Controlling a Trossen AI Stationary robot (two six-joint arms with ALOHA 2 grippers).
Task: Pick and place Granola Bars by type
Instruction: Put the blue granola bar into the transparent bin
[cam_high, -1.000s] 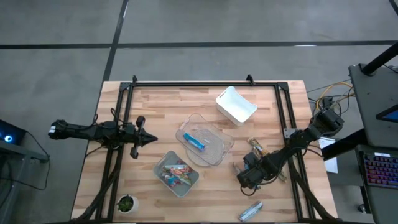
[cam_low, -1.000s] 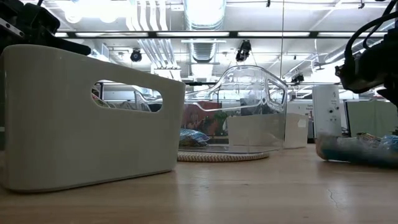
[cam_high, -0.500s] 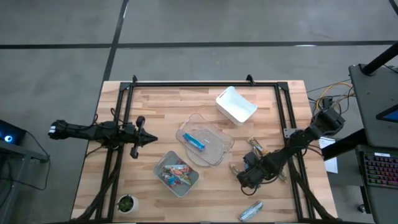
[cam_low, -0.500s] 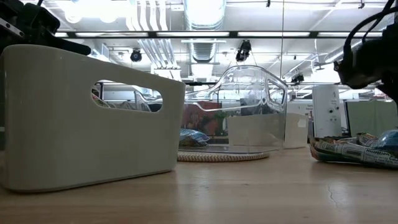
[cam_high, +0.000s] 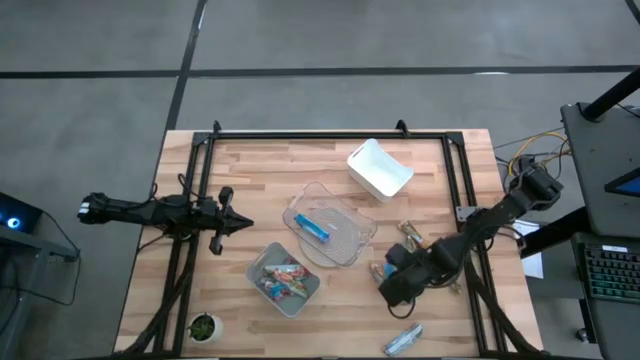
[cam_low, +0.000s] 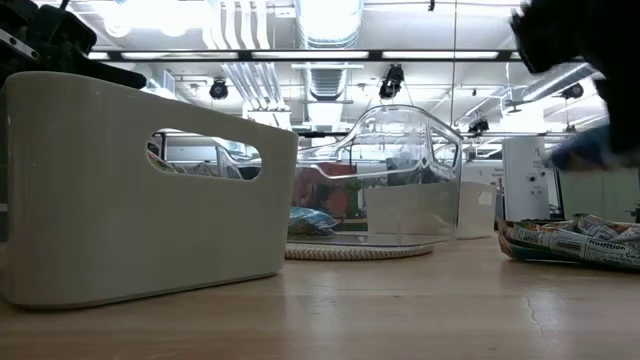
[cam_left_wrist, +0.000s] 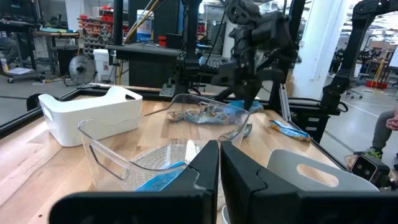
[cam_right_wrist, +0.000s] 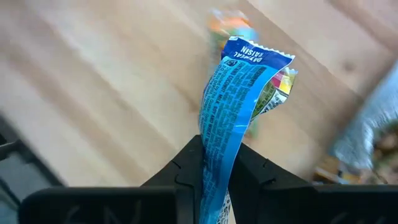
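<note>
right gripper (cam_right_wrist: 214, 163): clamped on blue bar (cam_right_wrist: 233, 99), lifted over tabletop (cam_high: 250, 170) at 4 o'clock | bar: shiny blue wrapper, white print, hanging from the fingers | left gripper (cam_left_wrist: 219, 163): closed, empty, at 9 o'clock

R gripper (cam_right_wrist: 217, 163) fingers clamped on blue bar (cam_right_wrist: 231, 106); L gripper (cam_high: 240, 224) idle, fingers together.

Bright blue bar (cam_right_wrist: 231, 106) with white print; white bin (cam_high: 380, 168); clear bin (cam_high: 352, 222); pale striped wooden table (cam_high: 260, 170).
</note>
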